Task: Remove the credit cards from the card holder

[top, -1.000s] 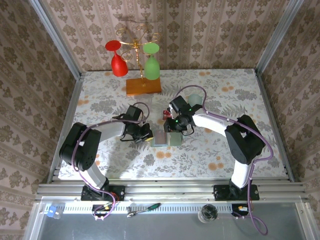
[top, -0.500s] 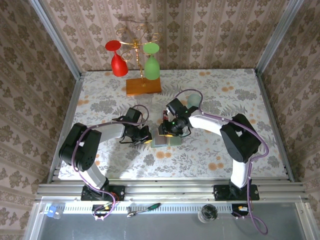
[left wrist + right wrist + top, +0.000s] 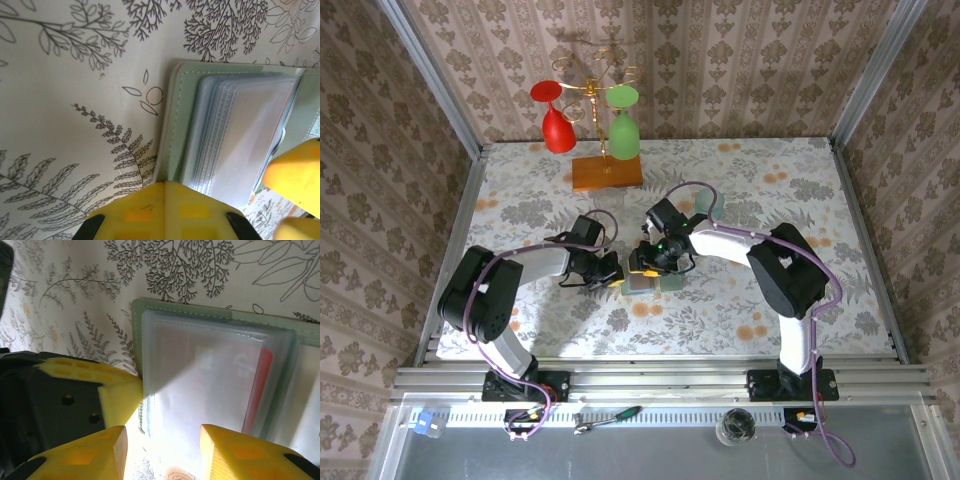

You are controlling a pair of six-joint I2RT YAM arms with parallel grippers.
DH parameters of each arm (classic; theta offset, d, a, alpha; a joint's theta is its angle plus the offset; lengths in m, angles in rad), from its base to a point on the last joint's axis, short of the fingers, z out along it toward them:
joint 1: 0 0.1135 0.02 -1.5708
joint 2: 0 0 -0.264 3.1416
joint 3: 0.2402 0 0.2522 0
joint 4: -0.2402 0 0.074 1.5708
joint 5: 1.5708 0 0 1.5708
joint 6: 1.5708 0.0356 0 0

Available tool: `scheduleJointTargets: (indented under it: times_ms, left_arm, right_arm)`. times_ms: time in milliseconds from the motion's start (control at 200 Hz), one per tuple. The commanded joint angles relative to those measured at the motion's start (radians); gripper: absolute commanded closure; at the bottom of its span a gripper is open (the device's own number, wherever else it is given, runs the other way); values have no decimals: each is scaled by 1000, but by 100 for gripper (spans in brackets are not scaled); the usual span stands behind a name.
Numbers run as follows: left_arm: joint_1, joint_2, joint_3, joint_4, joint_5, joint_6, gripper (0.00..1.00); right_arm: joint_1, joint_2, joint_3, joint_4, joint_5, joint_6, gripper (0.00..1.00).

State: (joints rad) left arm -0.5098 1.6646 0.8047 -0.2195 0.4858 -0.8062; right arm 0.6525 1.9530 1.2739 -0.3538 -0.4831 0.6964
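Note:
The card holder (image 3: 652,279) lies open on the flowered table, pale green with clear sleeves (image 3: 235,130). A red credit card (image 3: 261,390) shows through a sleeve at the holder's fold. My left gripper (image 3: 611,272) is shut, its joined yellow tips (image 3: 166,184) touching the edge of the holder's left panel. My right gripper (image 3: 646,262) hovers low over the same panel with its jaws open and the top sleeve (image 3: 200,370) showing between the fingers (image 3: 162,442). Nothing is gripped between them. The left arm's yellow finger (image 3: 119,396) sits beside the holder's edge.
An orange-brown wooden slab (image 3: 607,173) at the back carries a gold rack with a red glass (image 3: 557,128) and a green glass (image 3: 624,135). A pale green see-through cup sits behind the right arm. Wallpapered walls enclose the table.
My right gripper has slid left over the holder's left panel and its jaws have spread wider. The left gripper has stayed shut in place.

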Motion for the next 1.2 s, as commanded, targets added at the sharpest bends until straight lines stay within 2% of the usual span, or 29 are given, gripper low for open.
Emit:
scheduleJointTargets:
  times_ms: [0,600,1195]
  left_arm:
    - [7,-6,-19,-5,-16,16,98]
    - [18,-2,-25,-6,-10,19,98]
    - [19,-75,11,-12,-7,2,96]
  right_arm:
    - [6,21,24,-6,-10,22,58]
    - [6,16,38,-151,137,-23,58]
    - [-12,-1,-14,-90,103,-10,60]
